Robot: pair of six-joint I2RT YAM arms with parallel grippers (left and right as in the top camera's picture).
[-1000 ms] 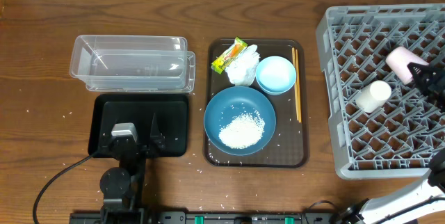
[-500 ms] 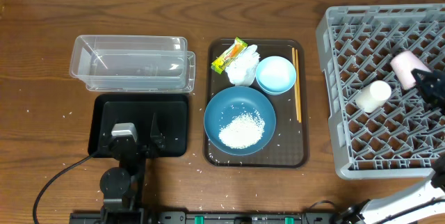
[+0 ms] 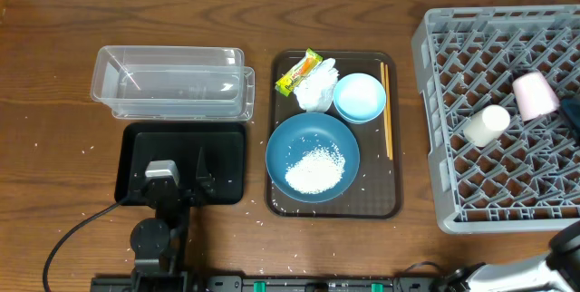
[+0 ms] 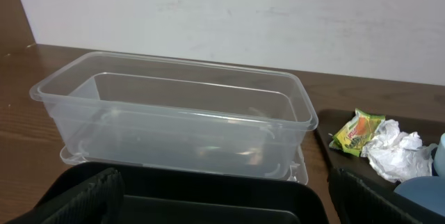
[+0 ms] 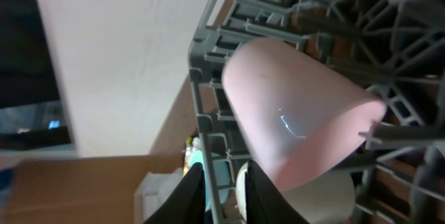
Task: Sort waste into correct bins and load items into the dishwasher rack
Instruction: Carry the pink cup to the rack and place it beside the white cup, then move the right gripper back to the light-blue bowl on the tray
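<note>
Wooden counter [image 3: 54, 102], logged from the bottom of the overhead frame upward.

Left jaws: spread wide, gripping nothing, well above the black tray [image 3: 231, 147] at lower left. Probably idle there, since no waste has been binned.

Blue bowl [image 3: 299, 133]: lower half of the brown tray [image 3: 385, 197], centre frame. It holds the rice [image 3: 314, 170], which I judge must be tipped out before the bowl is racked.

Rack [image 3: 433, 147], right side: white cup [image 3: 487, 124] lies on its side on the lattice. Pink cup [image 3: 535, 95] is up-right of it, also tipped, the two apart.

Right jaws: at the right edge, near the pink cup, tips apart with nothing between them. In the wrist view the cup leans on the grid ribs, so it looks set down.

Chopsticks [image 3: 387, 111]: along the brown tray's right rim. Small dish [image 3: 360, 97]: just above the bowl. Tissue [image 3: 315, 88] and wrapper [image 3: 299, 72]: that tray's upper left, unsorted.

Clear tub [image 3: 172, 82]: upper left, just above the black tray.
</note>
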